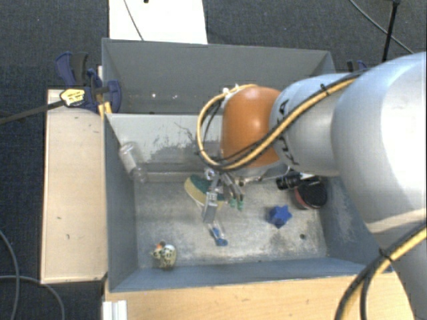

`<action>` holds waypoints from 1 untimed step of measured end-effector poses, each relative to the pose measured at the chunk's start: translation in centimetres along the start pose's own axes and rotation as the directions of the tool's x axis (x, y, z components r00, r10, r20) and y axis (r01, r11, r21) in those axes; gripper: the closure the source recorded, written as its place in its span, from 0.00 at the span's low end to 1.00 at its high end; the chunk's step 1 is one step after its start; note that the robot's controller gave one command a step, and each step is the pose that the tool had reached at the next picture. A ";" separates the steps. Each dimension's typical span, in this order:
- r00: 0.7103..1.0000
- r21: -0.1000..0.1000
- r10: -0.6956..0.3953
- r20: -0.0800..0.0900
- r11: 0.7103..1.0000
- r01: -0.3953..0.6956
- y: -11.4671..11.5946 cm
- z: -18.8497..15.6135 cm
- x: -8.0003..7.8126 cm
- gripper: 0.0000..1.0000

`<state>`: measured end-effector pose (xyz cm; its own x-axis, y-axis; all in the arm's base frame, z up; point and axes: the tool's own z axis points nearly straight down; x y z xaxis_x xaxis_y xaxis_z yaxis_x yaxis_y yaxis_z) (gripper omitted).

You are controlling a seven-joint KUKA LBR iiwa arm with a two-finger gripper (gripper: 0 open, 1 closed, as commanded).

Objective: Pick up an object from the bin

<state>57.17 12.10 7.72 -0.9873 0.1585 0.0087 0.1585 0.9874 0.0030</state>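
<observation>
Camera view | claw [215, 227] over small blue bit [219, 240], mid bin [143, 235] | open/shut: can't tell

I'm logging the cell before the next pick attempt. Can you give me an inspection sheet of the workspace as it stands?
Surface: grey metal bin, floor scuffed.
Job's things: small blue piece just in front of the gripper; yellow-green flat thing at its left; blue block to its right.
Clutter: clear tube left rear; mottled ball front left; black round thing at right.
Grippers: gripper low over the bin's middle.
Cables: yellow and black cables looped round the arm's orange cover.
Surroundings: dark carpet.
</observation>
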 end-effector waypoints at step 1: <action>1.000 0.000 -0.012 0.017 1.000 0.012 -1.0 -12.4 2.3 1.00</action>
